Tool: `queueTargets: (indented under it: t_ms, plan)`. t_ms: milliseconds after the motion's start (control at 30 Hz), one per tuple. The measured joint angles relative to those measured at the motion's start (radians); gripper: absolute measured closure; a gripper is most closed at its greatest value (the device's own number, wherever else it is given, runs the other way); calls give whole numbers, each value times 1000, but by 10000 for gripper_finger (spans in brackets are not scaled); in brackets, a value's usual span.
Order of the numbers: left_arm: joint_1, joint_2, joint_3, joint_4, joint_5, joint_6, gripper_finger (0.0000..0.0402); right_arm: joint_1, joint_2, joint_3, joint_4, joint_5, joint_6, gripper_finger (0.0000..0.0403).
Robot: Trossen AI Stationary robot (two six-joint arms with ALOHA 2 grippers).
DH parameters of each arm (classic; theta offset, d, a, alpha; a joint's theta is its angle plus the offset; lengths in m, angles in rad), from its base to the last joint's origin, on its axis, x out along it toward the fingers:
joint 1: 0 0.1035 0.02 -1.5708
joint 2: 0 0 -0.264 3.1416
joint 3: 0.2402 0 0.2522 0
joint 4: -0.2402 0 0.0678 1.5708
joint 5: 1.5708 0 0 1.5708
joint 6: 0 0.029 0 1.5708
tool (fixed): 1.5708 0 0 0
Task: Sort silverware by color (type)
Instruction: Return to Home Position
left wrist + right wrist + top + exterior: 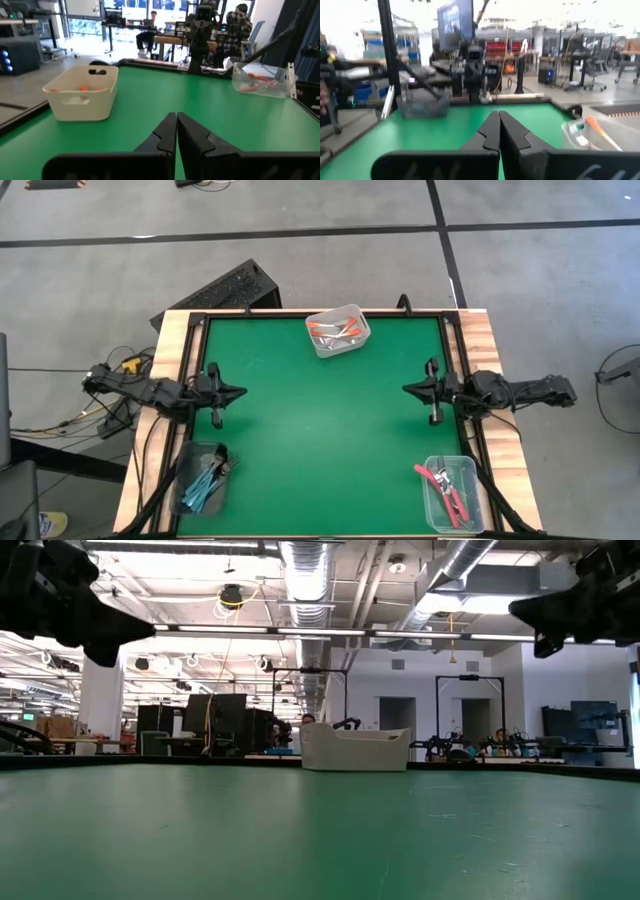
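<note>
The silverware lies sorted in three bins on the green table (320,430). Orange-handled forks (335,330) are in the far middle bin (322,346). Light blue ones (205,480) lie in the near left bin (187,502), and red-pink ones (445,485) in the near right bin (470,470). My left gripper (243,391) hangs shut above the table's left side and points toward the right edge. My right gripper (405,388) hangs shut above the right side and points toward the left edge. Neither holds anything; the fingertips meet in both wrist views (177,116) (499,115).
Bare green mat spreads between the two grippers and the bins. A wooden border (170,340) and a black frame (320,312) edge the table. A black keyboard-like object (225,290) lies beyond the far left corner. People sit at desks in the room behind (150,25).
</note>
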Motion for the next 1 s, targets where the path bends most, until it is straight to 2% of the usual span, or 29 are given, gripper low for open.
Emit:
queueTargets:
  t_ms: [300,533,1000]
  plan:
    - [0,-8,-14,49,-5,42,400,-52,0,-2,-4,0,17,386]
    - [0,-7,-14,47,58,-8,400,-105,0,-3,-69,1,23,364]
    - [0,-7,-14,46,46,-37,400,-110,4,-4,-98,0,24,358]
